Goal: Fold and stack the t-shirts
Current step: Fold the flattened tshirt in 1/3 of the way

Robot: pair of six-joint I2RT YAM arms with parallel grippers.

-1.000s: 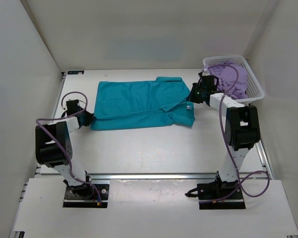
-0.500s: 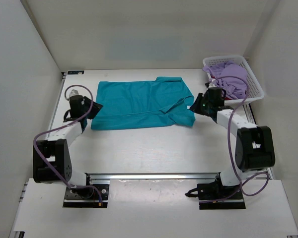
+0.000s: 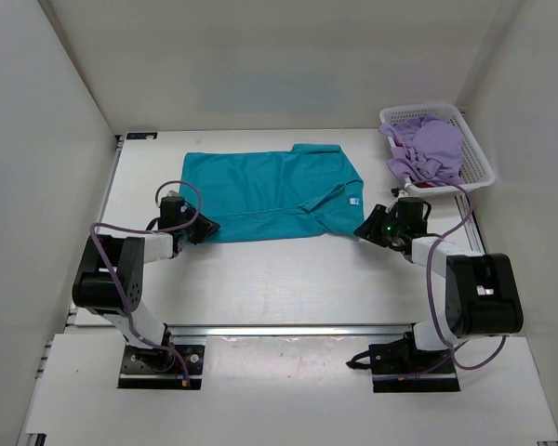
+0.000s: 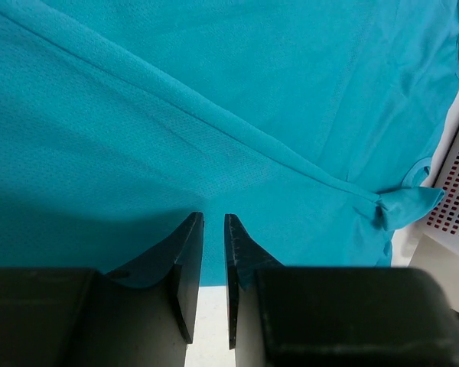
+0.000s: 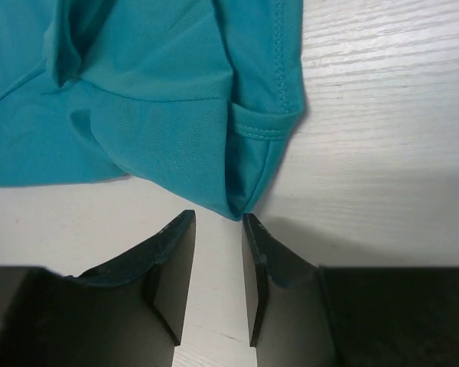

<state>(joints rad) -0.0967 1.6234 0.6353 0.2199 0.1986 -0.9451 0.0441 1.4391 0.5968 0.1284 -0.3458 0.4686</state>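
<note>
The teal t-shirt (image 3: 270,193) lies spread on the table (image 3: 288,279), partly folded, with a diagonal fold line crossing it. Its long axis runs left to right. A stitched sleeve hem sits at its near right corner (which end holds the neck I cannot tell).

1. Left arm: I am folded low. The forearm reaches in along the table toward the shirt's near left corner. The left gripper (image 3: 207,226) is at the near hem of the shirt. In the wrist view the left gripper (image 4: 213,222) shows its two fingers with a narrow gap between them. The tips overlap the cloth edge and nothing is pinched in the gap.

2. Right arm: I am also folded low. The forearm points inward toward the shirt's near right corner. The right gripper (image 3: 361,229) sits just off that corner. In the wrist view the right gripper (image 5: 218,222) has its fingers parted. The tip of the shirt corner lies at the mouth of the gap and is not clamped.

3. Container: a white mesh basket (image 3: 479,158) stands to the right of the teal shirt's far right corner, apart from it. It holds the lavender t-shirt (image 3: 432,149), bunched and heaped above the rim. A strip of dark red cloth (image 3: 426,185) shows at the basket's near end.
</note>
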